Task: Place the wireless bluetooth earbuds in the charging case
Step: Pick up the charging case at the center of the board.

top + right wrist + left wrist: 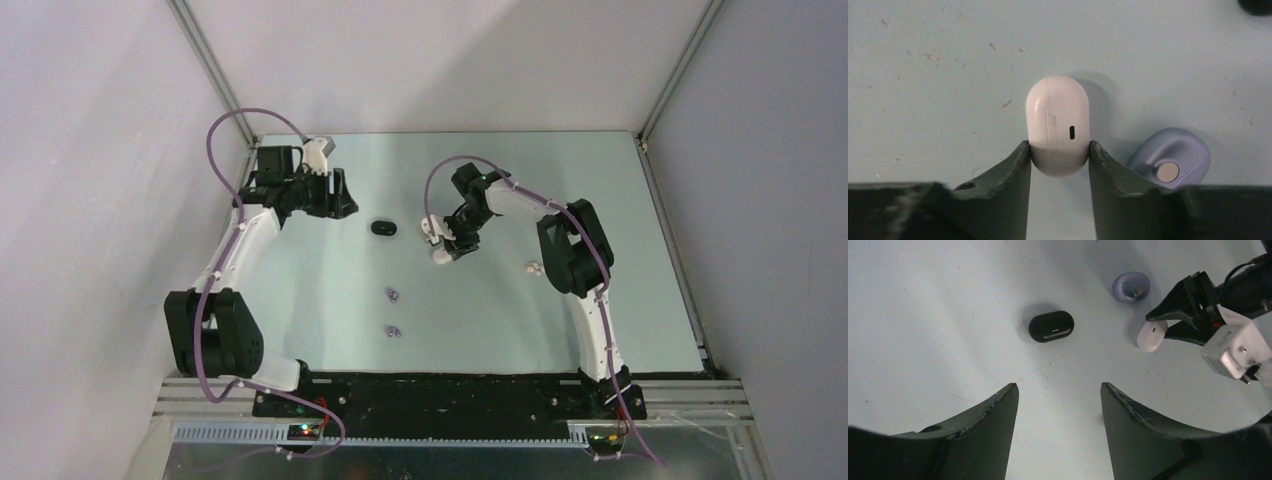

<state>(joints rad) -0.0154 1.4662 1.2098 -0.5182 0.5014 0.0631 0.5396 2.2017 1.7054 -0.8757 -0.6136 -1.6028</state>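
Progress check: nothing's in yet, imo. The right gripper [1058, 145] is clamped on the white case [1058, 125], a finger on each side. That case sits on the counter [500, 170], a bit right of the black case [383, 228]. Its seam looks tight, so prob closed, and the black case looks closed too. The left gripper [1058, 395] is spread w/ nothing between its fingers, hanging just left of the black case and slightly toward the far edge.

Buds I can see are all loose:
- The closer lavender bud [393, 295] is toward the arm bases from the black case and apart from it.
- The farther lavender bud [393, 331] is further out along the same line.
- The white-pink bud [533, 268] is well right of the black case, past the white case, near the right arm [570, 245].
- Can't spot any black buds.

So my guess is the whole job's left: pop a lid, fetch the buds, seat them, close up.

Room-wise:
- The lavender case [1178, 150] sits right of the black case, just beside one finger of the right gripper. Tight spot, easy to nudge.
- There's plenty of bare counter btw the black case and the lavender buds.
- All the small stuff is well in from the counter edges.
- Only the left gripper is near the walls [120, 120], off to the left of the black case, so less swing room there.
- The white-pink bud being so close to the right arm might make for an awkward reach.
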